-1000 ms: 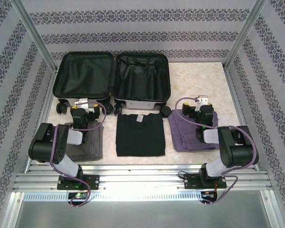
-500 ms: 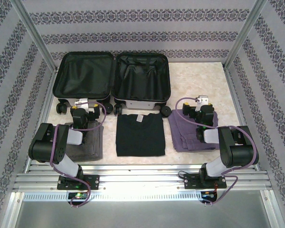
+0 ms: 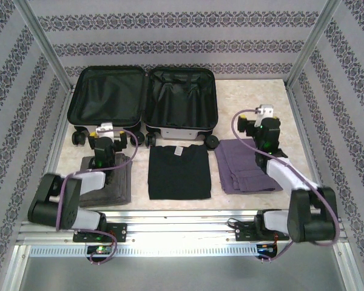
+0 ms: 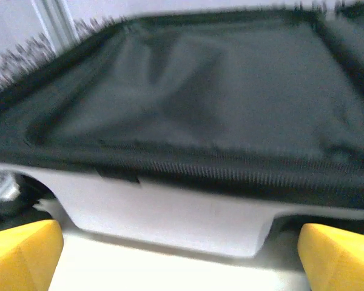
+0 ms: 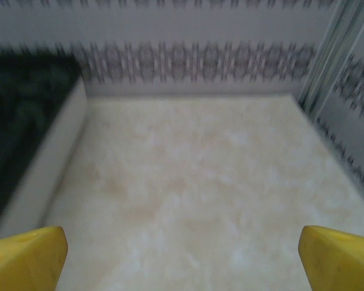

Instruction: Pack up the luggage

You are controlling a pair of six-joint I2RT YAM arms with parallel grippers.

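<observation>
**Near row, folded clothes.** Grey folded cloth [image 3: 109, 179] at left, black T-shirt [image 3: 178, 171] in the centre, purple folded garment [image 3: 242, 165] at right. All three lie flat on the table [image 3: 249, 103], each apart from the next, where they lay a second ago.

**Left gripper** [image 4: 181, 259]. Jaws spread wide, nothing between them. The arm has lifted the gripper a little and is still mostly folded. The gripper is now over the far edge of the grey cloth, facing the near white wall of the luggage's left half.

**Right gripper** [image 5: 182, 260]. Jaws also spread wide and empty. It has risen nearly straight up at the purple garment's far edge, and looks out over bare table just right of the luggage.

**Luggage** [image 3: 109, 97]. At the far side of the table, left of centre, lying open with both halves flat. The black lining is bare and the wheels face the clothes.

**Status, as a judgement.** Packing has not begun. Both arms have left rest, and no garment is yet approached for a grasp.
</observation>
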